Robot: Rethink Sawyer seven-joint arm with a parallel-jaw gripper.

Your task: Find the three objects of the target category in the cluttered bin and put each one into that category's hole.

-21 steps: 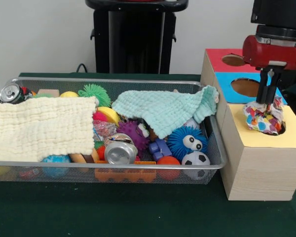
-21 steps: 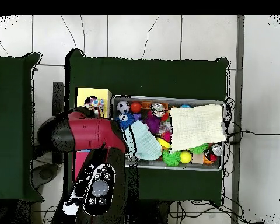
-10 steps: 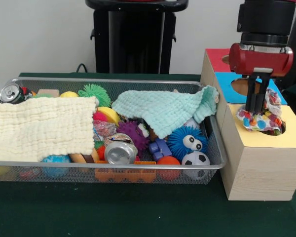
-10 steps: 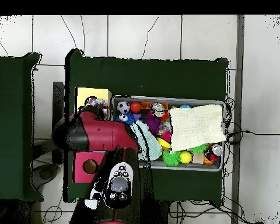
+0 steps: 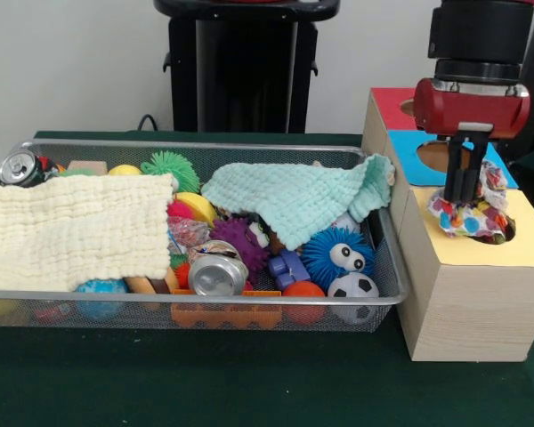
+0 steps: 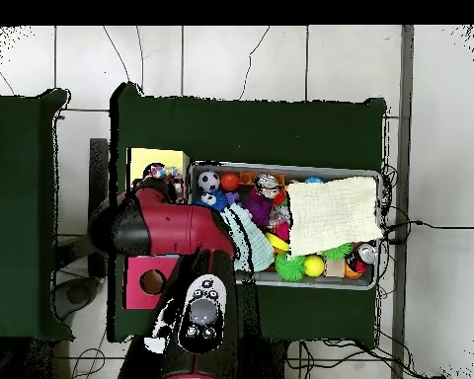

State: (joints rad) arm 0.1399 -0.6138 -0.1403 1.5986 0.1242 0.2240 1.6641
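Pale yellow cloth, mint green cloth, multicoloured spotted cloth, blue spiky ball with eyes, dark green counter, red tool housing at 2 o'clock

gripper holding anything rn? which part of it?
Cannot tell for sure. The gripper sits at the top of the multicoloured cloth, bunched at the yellow hole, but a grip isn't visible.

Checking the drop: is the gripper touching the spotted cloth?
Touching. The front view shows the gripper running down into the spotted cloth bunched at the yellow hole.
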